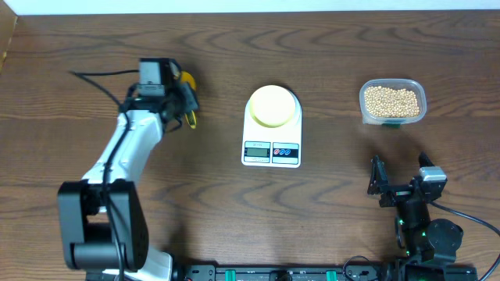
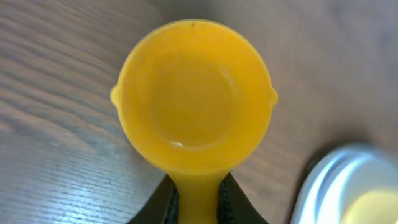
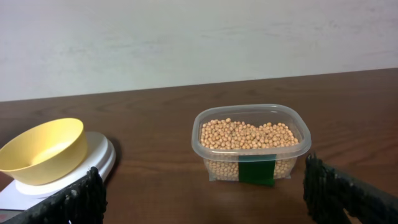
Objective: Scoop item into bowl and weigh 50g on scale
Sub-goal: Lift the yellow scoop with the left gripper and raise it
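Left tool (image 1: 178, 95): clamped narrow on the handle of a yellow scoop (image 2: 194, 99), with a finger (image 2: 155, 210) pressed to each side of the handle.
Scoop: its round cup sticks out just ahead of the left tool's fingers, open side up and empty, over bare tabletop (image 2: 56, 124).
Scale (image 1: 271, 144): off to the right of the left tool, well apart from it, between the two tools; its display and buttons are on the edge nearest the robot.
Bowl (image 1: 273, 104): sits on the scale's far part, with no beans showing inside.
Beans (image 1: 391, 100): in a clear tub (image 3: 249, 134) straight ahead of the right tool.
Right tool (image 1: 400, 176): spread wide and holding nothing, with the bowl and scale ahead to its left.
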### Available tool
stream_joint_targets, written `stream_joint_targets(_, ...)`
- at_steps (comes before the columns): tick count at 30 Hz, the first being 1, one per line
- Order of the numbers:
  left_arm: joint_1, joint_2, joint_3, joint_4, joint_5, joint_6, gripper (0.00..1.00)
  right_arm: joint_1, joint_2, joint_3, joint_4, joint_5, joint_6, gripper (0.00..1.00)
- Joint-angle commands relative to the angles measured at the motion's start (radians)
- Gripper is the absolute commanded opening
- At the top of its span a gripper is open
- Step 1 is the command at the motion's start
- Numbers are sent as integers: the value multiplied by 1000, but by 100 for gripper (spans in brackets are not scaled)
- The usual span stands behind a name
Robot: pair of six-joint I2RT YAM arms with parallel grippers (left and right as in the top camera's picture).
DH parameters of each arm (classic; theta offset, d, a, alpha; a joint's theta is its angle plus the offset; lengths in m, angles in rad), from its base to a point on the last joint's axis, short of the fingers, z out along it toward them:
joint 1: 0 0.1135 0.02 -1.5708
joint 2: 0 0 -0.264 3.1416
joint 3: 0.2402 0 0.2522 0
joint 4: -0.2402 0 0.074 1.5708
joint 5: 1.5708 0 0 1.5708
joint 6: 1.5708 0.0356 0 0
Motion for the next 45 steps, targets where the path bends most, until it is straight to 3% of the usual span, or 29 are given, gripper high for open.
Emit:
stream_joint_targets(1,53,-37,25,27,-6,-185,13,6,-6,-1,-5,7,-13,99)
stream_joint_targets(9,124,-46,24,154,142,-336,10,6,-6,-1,-5,7,-13,99)
stream_joint_targets(20,126,-46,24,217,156,-524,8,6,-6,-1,-5,7,-13,99)
stream_joint_targets(38,126,-46,24,227,156,-526,8,5,-6,-1,10,64,-39,99)
stream_joint_targets(45,126,-46,24,228,156,-527,7,5,-6,-1,189,63,-142,99)
